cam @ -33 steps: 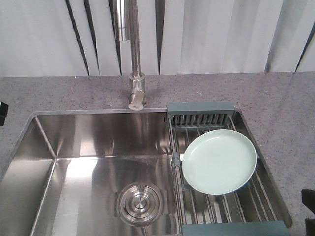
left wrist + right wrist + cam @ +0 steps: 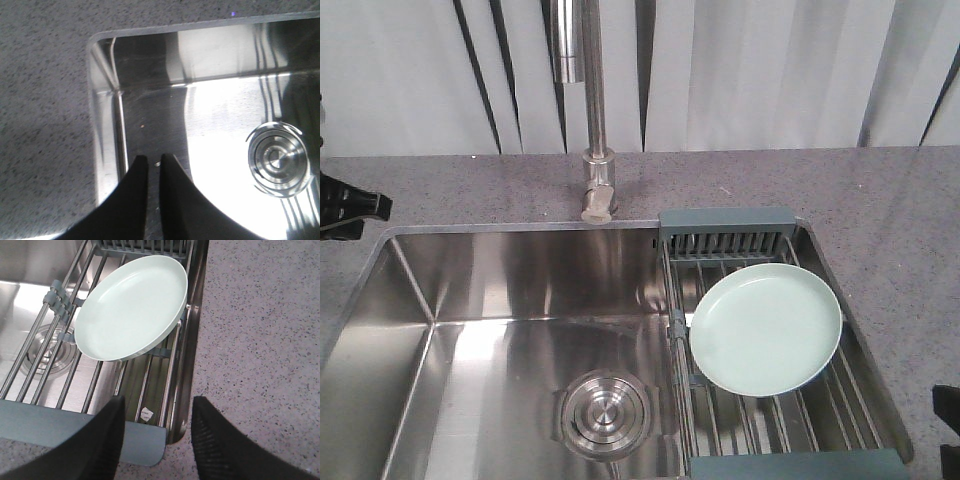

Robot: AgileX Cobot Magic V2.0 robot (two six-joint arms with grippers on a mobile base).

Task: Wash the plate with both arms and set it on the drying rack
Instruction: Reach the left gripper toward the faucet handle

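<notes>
The pale mint-green plate lies tilted on the drying rack, which spans the right end of the sink. In the right wrist view the plate rests on the rack's steel rods, ahead of my right gripper. That gripper is open and empty, hovering over the rack's near end bar and the counter edge. My left gripper is shut with nothing between its fingers, above the sink's left corner. Of the arms, the left one shows at the left edge and the right one at the bottom right corner.
The steel sink basin has a round drain near its middle. A tall steel faucet stands behind it. Speckled grey countertop surrounds the sink, with pale curtains at the back.
My left arm has come further into the front view at the left edge, moving down and to the right. The plate has not moved, but the right arm has.
</notes>
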